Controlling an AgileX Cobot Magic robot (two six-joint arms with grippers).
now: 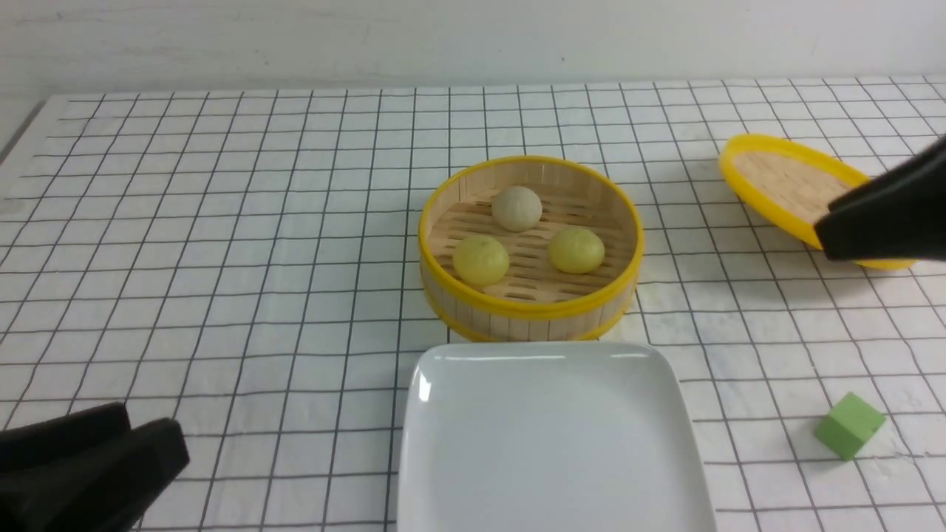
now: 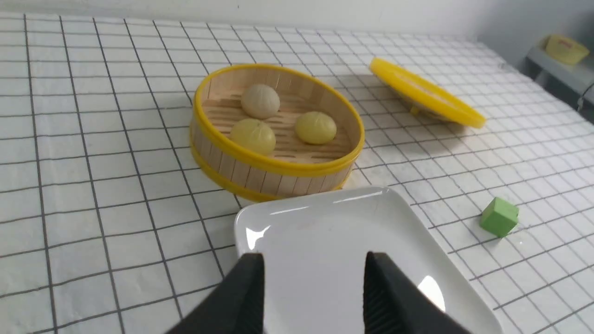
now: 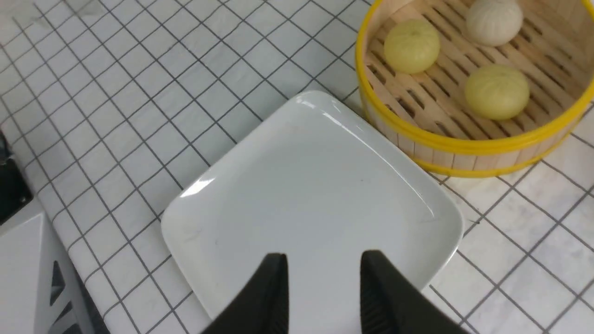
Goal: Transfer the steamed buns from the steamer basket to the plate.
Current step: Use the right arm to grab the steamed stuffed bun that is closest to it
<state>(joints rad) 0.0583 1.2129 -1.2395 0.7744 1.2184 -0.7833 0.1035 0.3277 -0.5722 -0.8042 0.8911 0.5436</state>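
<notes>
Three steamed buns lie in the steamer basket (image 1: 532, 309) at mid-table: a greyish one (image 1: 516, 207) at the back and two pale yellow ones (image 1: 480, 260) (image 1: 576, 249) in front. The white plate (image 1: 550, 443) sits bare just in front of the basket, almost touching it. My left gripper (image 1: 151, 437) is raised well above the table at the near left, open and holding nothing; in the left wrist view its fingers (image 2: 314, 260) frame the plate (image 2: 325, 232). My right gripper (image 1: 831, 230) hangs at the far right, open and holding nothing (image 3: 325, 256), with the basket (image 3: 464, 146) ahead of it.
The shallow yellow-rimmed lid (image 1: 783, 185) lies tilted at the back right, partly behind the right gripper. A green cube (image 1: 850, 425) sits near the front right. The checked cloth (image 1: 222, 258) covers the table. In the right wrist view a white and black robot part (image 3: 18, 260) stands at the table's near edge.
</notes>
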